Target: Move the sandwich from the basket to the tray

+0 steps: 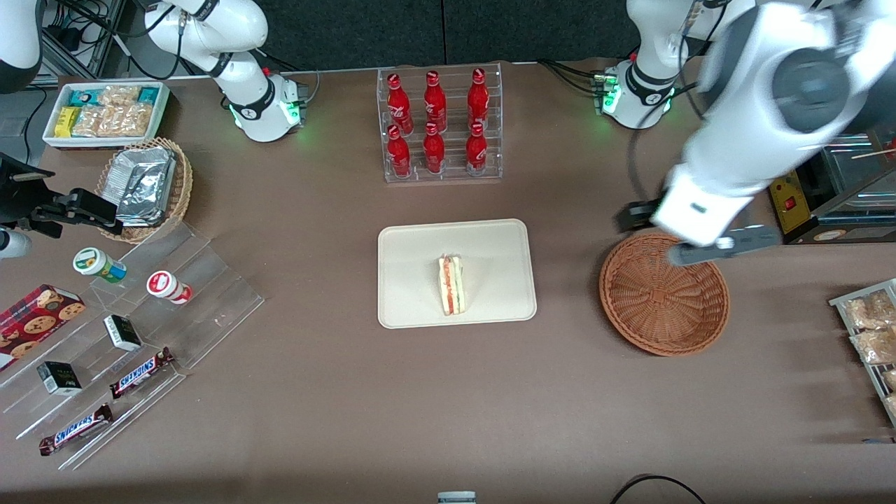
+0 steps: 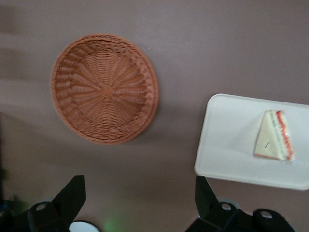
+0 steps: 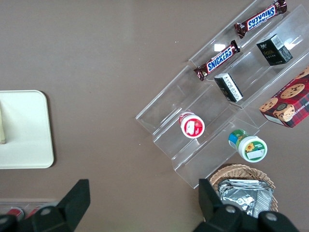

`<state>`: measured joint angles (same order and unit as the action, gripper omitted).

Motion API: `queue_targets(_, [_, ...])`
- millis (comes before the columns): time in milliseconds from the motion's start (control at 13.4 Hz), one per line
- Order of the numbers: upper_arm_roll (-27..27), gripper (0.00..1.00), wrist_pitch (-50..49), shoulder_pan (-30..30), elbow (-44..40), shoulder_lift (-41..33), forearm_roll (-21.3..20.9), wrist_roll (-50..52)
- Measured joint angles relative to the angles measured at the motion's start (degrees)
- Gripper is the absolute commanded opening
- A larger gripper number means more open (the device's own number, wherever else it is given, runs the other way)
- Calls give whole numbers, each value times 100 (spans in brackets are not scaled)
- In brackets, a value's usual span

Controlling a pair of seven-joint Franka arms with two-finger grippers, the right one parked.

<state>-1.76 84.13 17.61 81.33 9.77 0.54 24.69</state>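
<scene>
Now sandwich (image 1: 451, 285) lengthwise toward camera; hand (image 2: 137, 193) agape.

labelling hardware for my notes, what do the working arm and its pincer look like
The working arm has glossy white rounded shells and a dark grey round joint cap. Black cables trail at its base, which glows green. Its pincer, above the table near the basket, has black, wedge-shaped fingers, spread open.

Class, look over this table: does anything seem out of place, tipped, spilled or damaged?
Nothing stands out. The sandwich lies intact on the tray, the basket sits upright and empty, and the pincer hangs open above the table beside the basket, holding nothing.
</scene>
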Motion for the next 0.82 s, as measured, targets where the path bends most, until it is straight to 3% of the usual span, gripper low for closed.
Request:
queue_targets(449, [-14,100,-619,-1228,42,-442,-3,-2408])
queue_targets(822, [70,100,-689,-1321,94,-533,-111,-2606])
